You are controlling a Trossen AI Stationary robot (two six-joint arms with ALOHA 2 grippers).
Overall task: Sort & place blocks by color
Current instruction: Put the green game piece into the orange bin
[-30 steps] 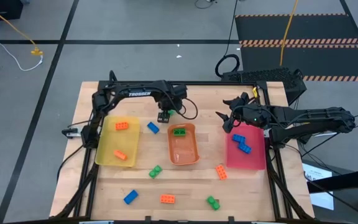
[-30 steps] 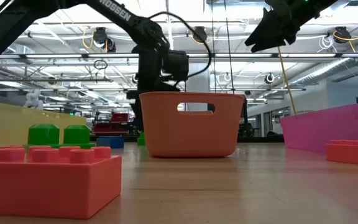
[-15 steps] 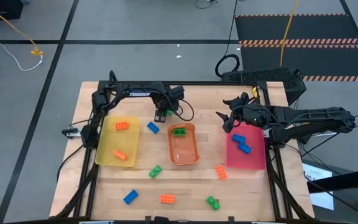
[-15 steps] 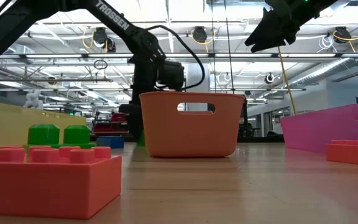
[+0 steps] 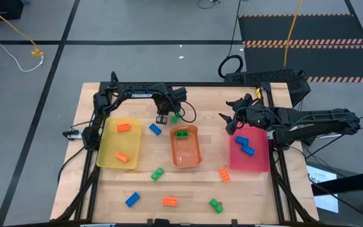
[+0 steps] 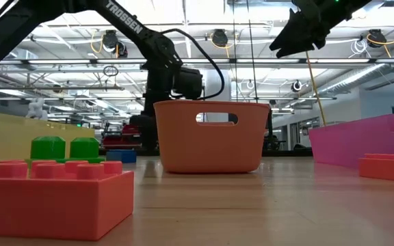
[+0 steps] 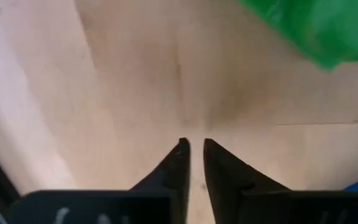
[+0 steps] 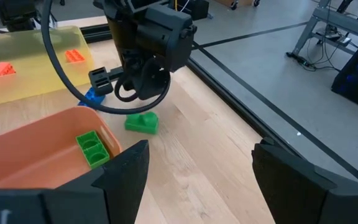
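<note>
Wooden table [image 5: 251, 189] holds small studded blocks [image 5: 170, 202].

Both arms are dark, near black, built of slim tubular links joined by chunky rounded housings. The left arm [image 5: 137, 96] carries white block lettering along its upper link — "TROSSEN" in the high view. A black cable loops loose from its wrist housing [image 8: 157, 46], curving round beside the orange tray [image 5: 186, 146]. Its fingers [image 7: 178, 168] are matte black, tapering to narrow wedge tips. The right arm [image 5: 307, 118] is equally dark, its fingers [image 8: 126, 177] broad, flat and angular — spread wider than the left's.
</note>
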